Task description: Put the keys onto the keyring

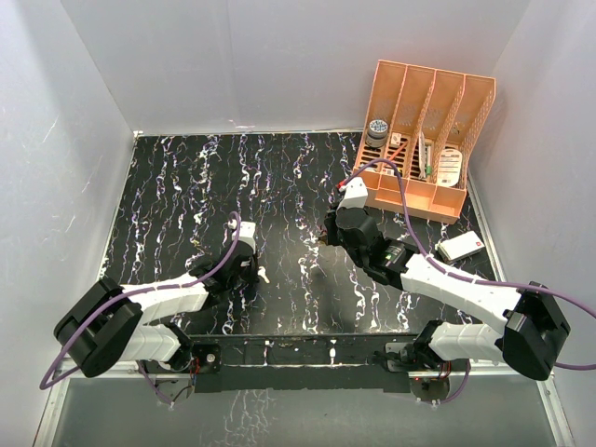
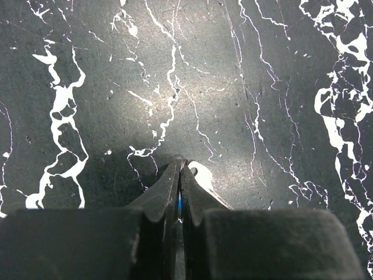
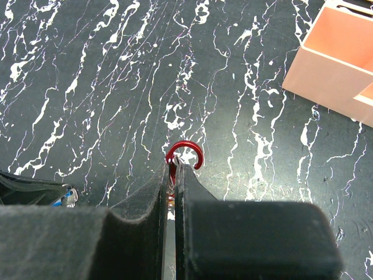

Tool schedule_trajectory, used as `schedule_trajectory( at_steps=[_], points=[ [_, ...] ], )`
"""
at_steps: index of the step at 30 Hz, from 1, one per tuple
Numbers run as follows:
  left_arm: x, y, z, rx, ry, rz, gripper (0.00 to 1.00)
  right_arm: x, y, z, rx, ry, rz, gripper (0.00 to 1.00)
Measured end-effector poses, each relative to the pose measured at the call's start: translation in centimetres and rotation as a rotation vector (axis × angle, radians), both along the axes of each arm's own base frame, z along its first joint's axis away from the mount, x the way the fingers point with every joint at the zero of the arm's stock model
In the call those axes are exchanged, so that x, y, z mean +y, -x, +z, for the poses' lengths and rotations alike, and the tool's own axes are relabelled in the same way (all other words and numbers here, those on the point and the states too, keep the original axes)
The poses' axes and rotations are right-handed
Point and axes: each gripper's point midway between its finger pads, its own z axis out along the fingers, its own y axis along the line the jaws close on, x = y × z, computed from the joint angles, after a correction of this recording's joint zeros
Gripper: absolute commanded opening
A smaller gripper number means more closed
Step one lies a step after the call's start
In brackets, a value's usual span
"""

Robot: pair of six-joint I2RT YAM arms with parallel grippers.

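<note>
The right gripper [image 3: 175,169] had its two fingers pressed together on the keyring [image 3: 184,144]. The red loop stuck out past the tips, with its open end curling down on the right side. The left gripper [image 2: 179,166] was pinched shut too, and the head of the silver-white key showed beside its fingertips. I could not tell if it was held.

The job at that moment looked like bringing the key to the ring. To do it well, one arm should hold the ring steady while the other slid the key's hole onto the open end, slowly and straight. The hole was in view, but the key might still need turning first. Too loose a pinch could let either thing slip.

The two grippers hung over the table [image 1: 186,186], the left low and the right higher, near each other with bare top between them. That gap looked like the best place to meet. The orange rack [image 1: 424,186] stood just beyond the right gripper, so that arm had little room to move forward.
</note>
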Motion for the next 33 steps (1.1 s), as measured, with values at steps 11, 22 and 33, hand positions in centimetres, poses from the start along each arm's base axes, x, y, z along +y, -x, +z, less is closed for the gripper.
schedule_trajectory(
  at_steps=[11, 22, 33],
  points=[
    [-0.6, -0.5, 1.2, -0.048, 0.012, -0.046, 0.00, 1.0, 0.4, -0.6, 0.023, -0.002, 0.060, 0.00],
    [-2.3, -1.9, 6.2, -0.234, 0.076, -0.141, 0.00, 3.7, 1.6, -3.1, 0.099, 0.006, 0.181, 0.00],
    [-4.2, -2.3, 9.2, -0.365, 0.120, -0.263, 0.00, 6.2, 2.5, -3.5, 0.109, -0.004, 0.248, 0.00]
  ],
)
